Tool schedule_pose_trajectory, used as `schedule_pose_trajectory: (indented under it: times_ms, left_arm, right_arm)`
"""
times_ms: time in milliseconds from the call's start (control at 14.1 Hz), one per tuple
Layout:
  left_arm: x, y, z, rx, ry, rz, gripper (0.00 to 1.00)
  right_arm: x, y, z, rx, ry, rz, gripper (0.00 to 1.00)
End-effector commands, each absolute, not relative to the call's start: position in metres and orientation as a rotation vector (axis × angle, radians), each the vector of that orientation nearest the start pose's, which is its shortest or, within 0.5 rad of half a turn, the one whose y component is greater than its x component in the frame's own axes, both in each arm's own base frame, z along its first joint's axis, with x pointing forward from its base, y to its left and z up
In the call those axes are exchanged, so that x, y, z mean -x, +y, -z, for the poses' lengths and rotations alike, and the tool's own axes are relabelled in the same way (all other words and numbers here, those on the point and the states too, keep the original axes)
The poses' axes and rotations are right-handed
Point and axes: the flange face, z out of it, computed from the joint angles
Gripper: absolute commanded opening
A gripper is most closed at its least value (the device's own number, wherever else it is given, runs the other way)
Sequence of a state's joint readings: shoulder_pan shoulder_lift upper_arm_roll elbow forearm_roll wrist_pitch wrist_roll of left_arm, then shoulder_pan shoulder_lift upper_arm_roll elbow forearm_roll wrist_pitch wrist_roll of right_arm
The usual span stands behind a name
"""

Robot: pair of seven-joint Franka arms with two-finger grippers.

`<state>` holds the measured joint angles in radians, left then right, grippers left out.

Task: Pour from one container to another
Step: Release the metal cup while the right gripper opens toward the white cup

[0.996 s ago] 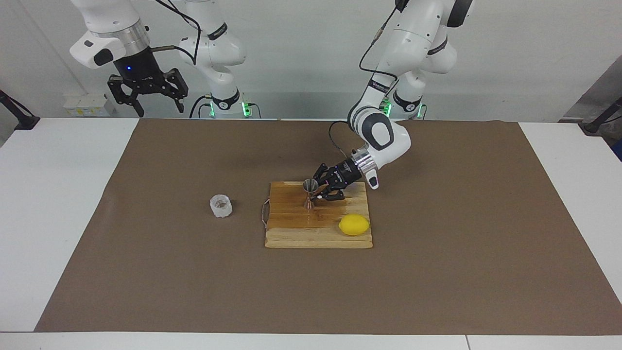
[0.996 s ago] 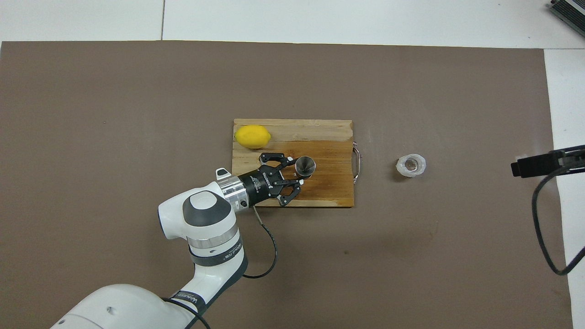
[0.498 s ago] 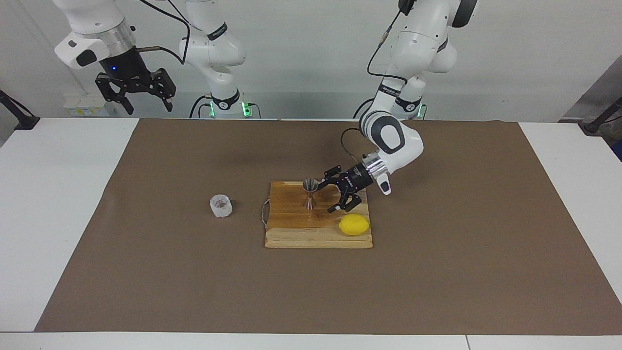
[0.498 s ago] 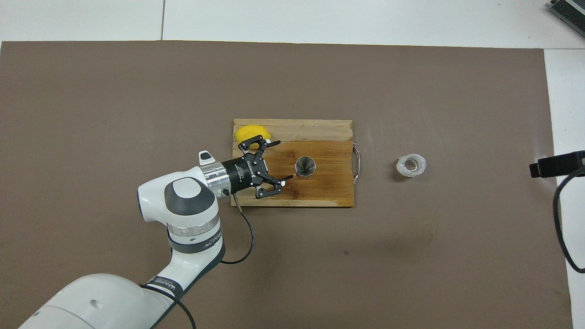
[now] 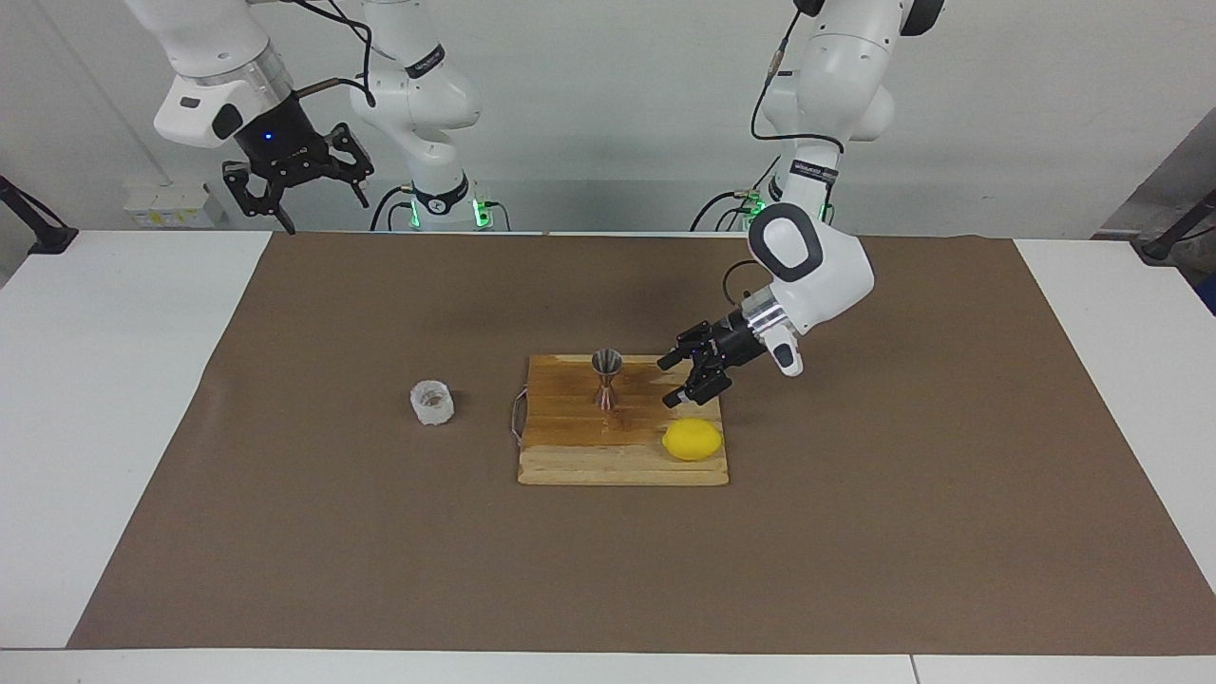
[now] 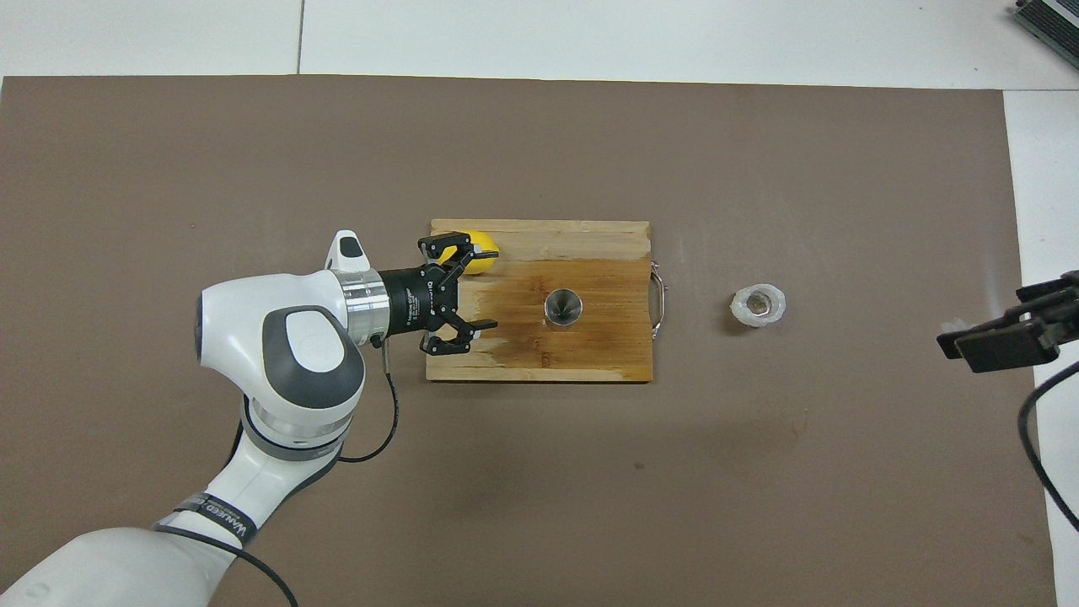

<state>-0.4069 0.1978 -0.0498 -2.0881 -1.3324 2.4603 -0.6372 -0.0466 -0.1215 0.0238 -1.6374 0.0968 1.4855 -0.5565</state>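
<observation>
The steel hourglass jigger (image 5: pixel 606 378) stands upright on the wooden cutting board (image 5: pixel 570 456); it also shows in the overhead view (image 6: pixel 562 306). The whitish crinkled cup (image 5: pixel 431 402) sits on the brown mat beside the board, toward the right arm's end; it also shows in the overhead view (image 6: pixel 759 305). My left gripper (image 5: pixel 676 380) is open and empty, low over the board's edge toward the left arm's end, apart from the jigger; it also shows in the overhead view (image 6: pixel 476 287). My right gripper (image 5: pixel 313 204) is open and empty, raised near its base.
A yellow lemon (image 5: pixel 692 440) lies on the board's corner, just under the left gripper, partly hidden in the overhead view (image 6: pixel 482 249). The board has a metal handle (image 5: pixel 516 418) on the cup's side. The brown mat (image 5: pixel 855 532) covers most of the white table.
My left gripper has let go of the jigger and drawn back toward the left arm's end of the board. The jigger stays upright. The right gripper shifted about while raised.
</observation>
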Motion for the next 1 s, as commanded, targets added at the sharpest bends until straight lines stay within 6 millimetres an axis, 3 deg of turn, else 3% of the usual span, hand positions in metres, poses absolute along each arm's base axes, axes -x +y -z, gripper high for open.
schedule_pose_trajectory:
  times_ms: [0, 142, 356, 498, 711, 925]
  left_arm:
    - [-0.528, -0.229, -0.366, -2.051, 1.185, 0.336, 1.0]
    - [-0.535, -0.214, -0.377, -2.269, 1.046, 0.209, 1.0]
    - [-0.549, -0.191, -0.392, -2.614, 0.697, 0.005, 1.0]
    - [-0.562, -0.173, -0.408, -2.847, 0.353, -0.07, 1.0]
    - [-0.573, -0.132, -0.432, -2.964, 0.031, -0.082, 1.0]
    - [-0.569, -0.108, -0.481, -3.069, -0.119, -0.21, 1.0]
  right_arm:
    - [-0.505, -0.008, -0.638, 2.804, -1.132, 0.068, 1.0]
    - [-0.512, -0.01, -0.62, 2.684, -1.385, 0.124, 1.0]
    - [-0.522, -0.015, -0.59, 2.522, -1.687, 0.202, 1.0]
    - [-0.528, -0.017, -0.571, 2.421, -1.798, 0.257, 1.0]
    - [-0.559, -0.042, -0.508, 2.244, -1.822, 0.338, 1.0]
    - [-0.581, -0.052, -0.439, 2.08, -1.813, 0.394, 1.0]
